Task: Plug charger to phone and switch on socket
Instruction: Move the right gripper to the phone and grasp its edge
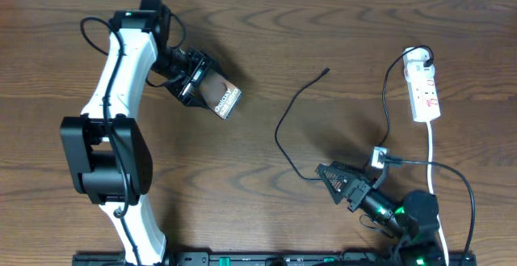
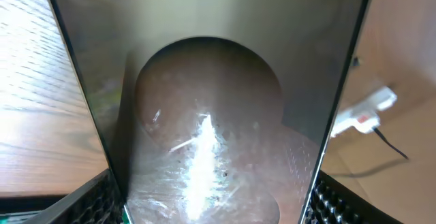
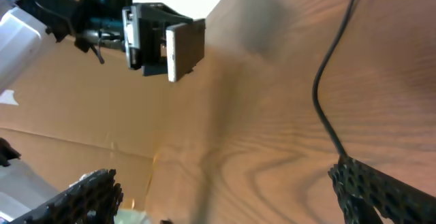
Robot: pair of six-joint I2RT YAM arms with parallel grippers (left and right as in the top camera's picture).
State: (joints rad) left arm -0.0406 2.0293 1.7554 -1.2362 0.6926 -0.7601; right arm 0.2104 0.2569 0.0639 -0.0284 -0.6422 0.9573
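The left gripper [image 1: 202,86] was clamped on one end of the phone [image 1: 226,99], which it held at a tilt. A rigid, smooth slab like that probably stayed secure only when pinched across its edges. The right gripper [image 1: 331,177] had its jaws apart beside the near stretch of the charger [image 1: 279,133]. That light, limp cable would likely flop, so the best hold seemed close behind the connector tip [image 1: 325,71], which lay well apart from both the phone and the socket [image 1: 425,88].

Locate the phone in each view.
Overhead: phone upper left of centre, in the left pincer.
Left wrist: fills the middle.
Right wrist: upper left, edge-on.
Landmark: socket, right side overhead and in left wrist; not in right wrist.
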